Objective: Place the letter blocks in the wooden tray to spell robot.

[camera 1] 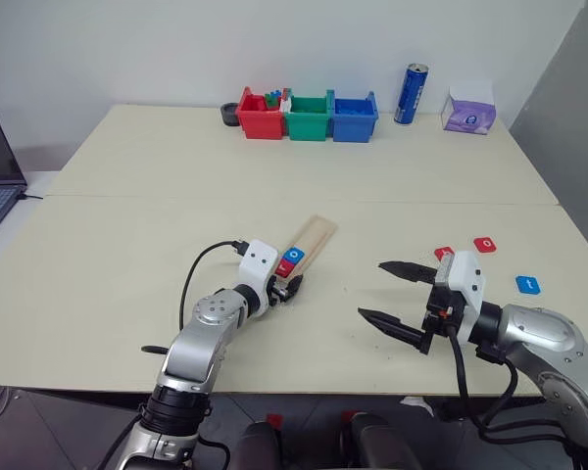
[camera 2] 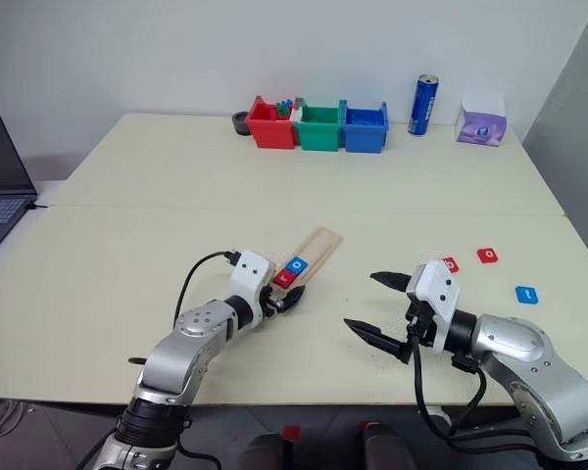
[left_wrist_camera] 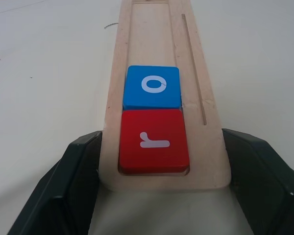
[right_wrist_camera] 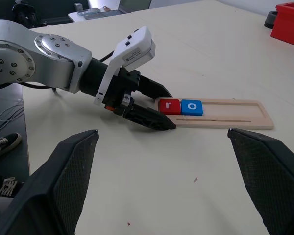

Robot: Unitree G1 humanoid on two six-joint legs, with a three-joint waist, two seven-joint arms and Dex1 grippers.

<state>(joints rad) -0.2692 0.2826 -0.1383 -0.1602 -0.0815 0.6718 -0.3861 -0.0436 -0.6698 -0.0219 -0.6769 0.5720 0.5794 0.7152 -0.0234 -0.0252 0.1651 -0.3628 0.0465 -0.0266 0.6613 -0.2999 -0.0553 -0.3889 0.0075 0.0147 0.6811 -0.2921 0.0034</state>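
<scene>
The tray (left_wrist_camera: pixel 213 147) lies on the table (camera 1: pixel 127 245) with its near end between the spread fingers of the left gripper (left_wrist_camera: pixel 161 196), one finger along each long edge, close against the wood; whether they press it cannot be told. In its groove, nearest that gripper, sits the red r (left_wrist_camera: pixel 153 141), and the blue o (left_wrist_camera: pixel 152 86) touches it just beyond; the rest of the groove is bare.

The right gripper (camera 1: pixel 397 294) hangs above the table with its fingers spread wide and nothing between them. Beyond and to its right lie three loose blocks: a red one (camera 1: pixel 443 254) just behind its upper finger, a red o (camera 1: pixel 484 244) a little further on, and a blue t (camera 1: pixel 528 284) well apart to the right.

The blocks look light, stiff and smooth, so they would likely slide if nudged. Being flat, they offer only thin side edges; a pinch across two opposite edges, fingers pointing down, seems best. The tray looks light too and may shift unless steadied
</scene>
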